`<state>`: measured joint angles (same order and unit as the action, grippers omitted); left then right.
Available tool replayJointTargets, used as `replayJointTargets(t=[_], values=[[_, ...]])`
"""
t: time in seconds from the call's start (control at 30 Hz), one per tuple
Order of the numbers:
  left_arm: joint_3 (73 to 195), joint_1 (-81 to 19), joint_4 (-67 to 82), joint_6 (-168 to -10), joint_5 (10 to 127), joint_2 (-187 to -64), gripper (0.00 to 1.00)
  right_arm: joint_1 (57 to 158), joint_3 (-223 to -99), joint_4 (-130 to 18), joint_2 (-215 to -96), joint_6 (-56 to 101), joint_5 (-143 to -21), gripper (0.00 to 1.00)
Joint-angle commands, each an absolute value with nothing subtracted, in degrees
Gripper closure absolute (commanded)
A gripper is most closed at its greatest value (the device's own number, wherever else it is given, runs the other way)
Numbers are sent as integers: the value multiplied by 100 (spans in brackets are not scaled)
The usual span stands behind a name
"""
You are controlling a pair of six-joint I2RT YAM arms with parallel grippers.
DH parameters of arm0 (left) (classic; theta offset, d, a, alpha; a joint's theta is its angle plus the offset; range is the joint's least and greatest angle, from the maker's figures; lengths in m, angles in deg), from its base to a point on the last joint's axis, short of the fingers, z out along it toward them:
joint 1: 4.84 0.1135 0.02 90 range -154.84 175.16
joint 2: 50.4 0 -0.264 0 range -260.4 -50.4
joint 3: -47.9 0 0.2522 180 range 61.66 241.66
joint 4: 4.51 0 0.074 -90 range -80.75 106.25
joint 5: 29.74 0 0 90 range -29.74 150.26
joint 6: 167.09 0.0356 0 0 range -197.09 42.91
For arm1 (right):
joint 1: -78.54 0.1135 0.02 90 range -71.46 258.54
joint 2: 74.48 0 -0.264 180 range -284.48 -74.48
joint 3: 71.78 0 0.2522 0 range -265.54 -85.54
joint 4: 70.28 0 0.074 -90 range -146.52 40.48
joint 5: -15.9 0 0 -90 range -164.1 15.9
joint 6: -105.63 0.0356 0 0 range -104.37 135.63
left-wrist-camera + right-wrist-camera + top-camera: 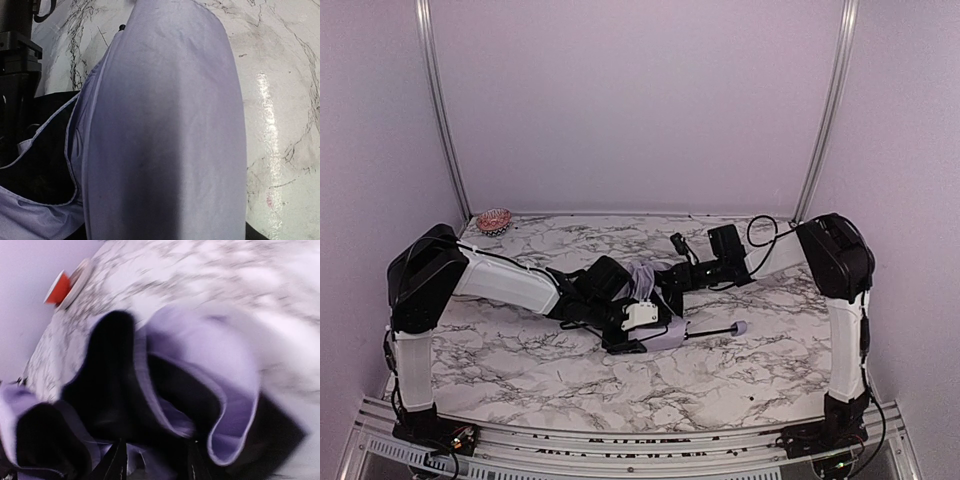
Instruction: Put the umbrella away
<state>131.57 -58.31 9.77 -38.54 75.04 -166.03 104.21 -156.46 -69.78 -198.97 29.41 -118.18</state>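
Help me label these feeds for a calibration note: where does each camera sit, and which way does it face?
Top external: above and behind the bases, looking down over the marble table to the back wall; left arm and right arm meet at the umbrella.
Left wrist: close over the umbrella's lavender fabric, table at right; own fingers not clear.
Right wrist: blurred, looks across folded fabric toward the red bowl; dark fingertips at bottom edge.
Shared: umbrella in all; bowl in top and right wrist.

One umbrella (pixel 667 334), two arms (pixel 510 285), perhaps one bowl (pixel 494 221)
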Motion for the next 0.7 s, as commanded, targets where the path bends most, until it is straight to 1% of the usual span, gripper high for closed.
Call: replayJointTargets(t=[0.0,0.1,0.17,0.27,0.33,0.47,0.57,0.6,0.67], values=[[12939,-5889,1740,-3793,8013,-16947,32,9681,-16245,-6665,-19511,2841,-10321,59],[12938,-5888,1739,-3839,7953,-16965,31,9552,-16739,-6035,-19358,2404,-9961,62],[12950,-5889,1734,-3870,7888,-16983,30,9709,-16743,-5715,-19041,1874,-9978,64],[12972,-5893,1733,-3926,7843,-16988,28,10287,-16196,-5357,-18329,944,-10217,63],[12977,-5898,1725,-3965,7792,-16965,27,10643,-15689,-5354,-17910,835,-10560,62],[12960,-5913,1700,-3980,7652,-16939,27,10900,-14902,-5916,-17490,1828,-11353,55],[12946,-5935,1699,-3980,7596,-16942,27,11021,-14787,-6162,-17615,2243,-11685,44],[12938,-5942,1699,-3974,7575,-16940,27,11083,-14813,-6188,-17676,2241,-11685,42],[12940,-5959,1703,-3973,7556,-16934,27,11125,-14916,-6212,-17833,2252,-11623,42]])
